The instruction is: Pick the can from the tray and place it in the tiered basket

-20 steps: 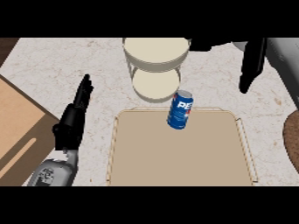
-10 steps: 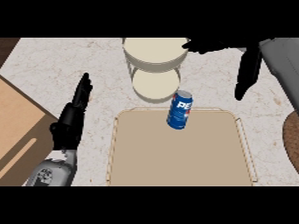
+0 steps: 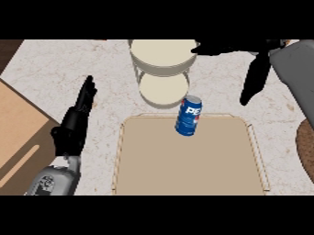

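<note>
- Right hand (image 3: 256, 75) has drifted slightly nearer and leftward since a second ago, with more grey forearm showing. Its fingers point left, thumb stuck out pointing near, holding nothing.
- Tray (image 3: 187, 174) sits near centre.
- Tiered basket (image 3: 161, 64), two round cream tiers, is just past the tray's far edge.
- Left hand (image 3: 70, 131) is left of the tray, fingers straight, pressed together, pointing far.
- Can (image 3: 189, 115), blue, stands slightly tilted at the tray's far edge, neither hand touching it.
</note>
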`<action>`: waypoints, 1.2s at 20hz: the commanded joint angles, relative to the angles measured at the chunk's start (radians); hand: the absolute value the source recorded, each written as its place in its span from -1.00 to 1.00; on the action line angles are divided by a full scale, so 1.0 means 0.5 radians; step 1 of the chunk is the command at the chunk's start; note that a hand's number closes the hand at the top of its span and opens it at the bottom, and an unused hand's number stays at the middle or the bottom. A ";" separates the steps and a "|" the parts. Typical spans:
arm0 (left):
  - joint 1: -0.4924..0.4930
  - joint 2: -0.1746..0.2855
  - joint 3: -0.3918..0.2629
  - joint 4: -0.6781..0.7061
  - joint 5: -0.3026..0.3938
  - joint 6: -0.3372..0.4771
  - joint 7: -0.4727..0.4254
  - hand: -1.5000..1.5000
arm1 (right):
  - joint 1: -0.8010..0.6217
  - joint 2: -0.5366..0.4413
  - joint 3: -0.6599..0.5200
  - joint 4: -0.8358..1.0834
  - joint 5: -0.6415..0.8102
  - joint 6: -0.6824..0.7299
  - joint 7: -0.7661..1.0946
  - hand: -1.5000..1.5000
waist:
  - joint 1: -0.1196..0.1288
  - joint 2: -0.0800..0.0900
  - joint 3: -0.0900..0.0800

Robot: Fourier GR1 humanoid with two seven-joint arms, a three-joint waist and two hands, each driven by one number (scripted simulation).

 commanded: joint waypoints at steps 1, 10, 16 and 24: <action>-0.061 0.007 0.030 -0.042 0.016 -0.016 0.086 0.00 | 0.114 0.046 0.102 0.068 0.169 -0.062 0.042 -1.00 | -0.006 0.050 0.003; 0.022 0.014 0.045 0.031 0.014 -0.034 -0.072 0.00 | 0.199 0.144 0.151 0.148 0.173 -0.089 -0.005 -1.00 | 0.007 0.058 0.001; 0.066 -0.101 -0.076 0.001 -0.100 0.074 -0.052 0.00 | 0.266 0.135 0.147 0.067 0.155 -0.103 -0.081 -1.00 | -0.006 0.048 0.003; -0.019 -0.037 0.015 -0.011 -0.009 -0.020 0.029 0.00 | 0.203 0.144 0.114 0.146 0.111 -0.049 -0.058 -1.00 | 0.014 0.053 0.002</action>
